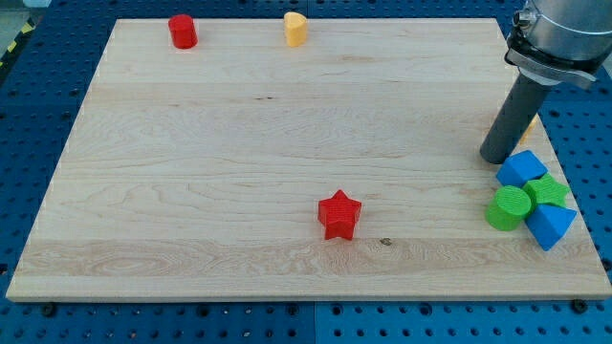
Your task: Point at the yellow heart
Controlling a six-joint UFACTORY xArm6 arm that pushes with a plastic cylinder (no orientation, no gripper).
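Resting at the view's right edge of the desk (239, 162), my tip (498, 158) sits just above a cluster of blocks: a blue block (521, 169), a green cylinder (509, 207), a green block (550, 191) and a blue wedge (550, 226). An orange block (525, 127) peeks out behind the rod. There are no jaws to clench or release. The yellow heart (295, 29) stands far to the tip's left near the view's top edge; its pointing direction and long axis cannot be made out. A red cylinder (183, 32) lies further left, a red star (338, 214) down-left of the tip.
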